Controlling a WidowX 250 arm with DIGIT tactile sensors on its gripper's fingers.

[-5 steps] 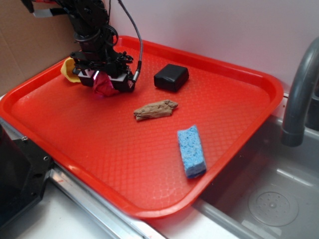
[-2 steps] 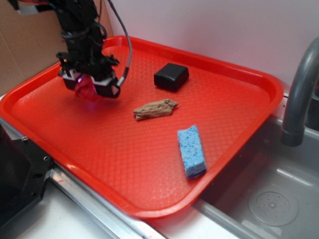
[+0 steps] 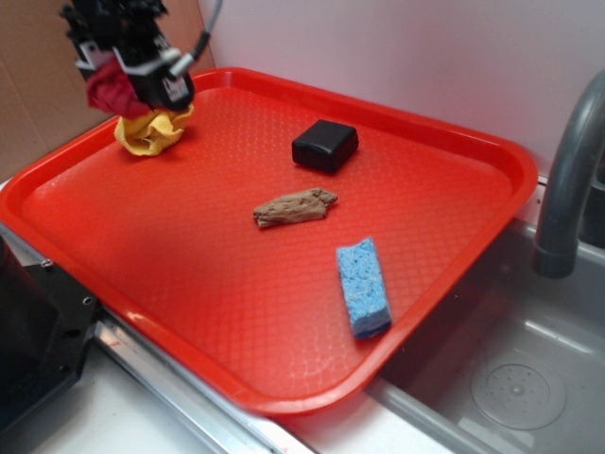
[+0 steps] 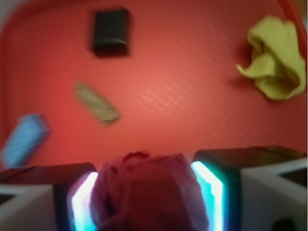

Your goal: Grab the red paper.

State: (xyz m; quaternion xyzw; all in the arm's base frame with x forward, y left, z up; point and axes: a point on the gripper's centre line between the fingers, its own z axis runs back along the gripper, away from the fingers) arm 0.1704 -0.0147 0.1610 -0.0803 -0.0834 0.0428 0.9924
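Exterior view: red tray fills most of the frame, lying on a pale counter beside a steel sink; its near right corner overhangs the basin. On the tray: black box toward the back, brown wad lying flat near the middle, blue sponge near the right front rim, yellow wad at the back left corner. All four sit well apart from one another.

Gripper hangs above the tray's back left corner, clear of the tray floor, fingers pointing down. Its jaws are clamped on the red paper, which bulges out below and to the left of the fingers. From this angle the gripper overlaps the top of the yellow wad; whether they touch cannot be told.

Wrist view, blurred: red paper fills the gap between both lit finger pads, pressed against each. Below lie the yellow wad at upper right, black box at upper left, brown wad and sponge to the left.

Room: wide bare tray floor across the left front and middle. Grey faucet stands at the right edge, past the tray rim. Cardboard stands close behind the gripper on the left; a white wall runs behind the tray.
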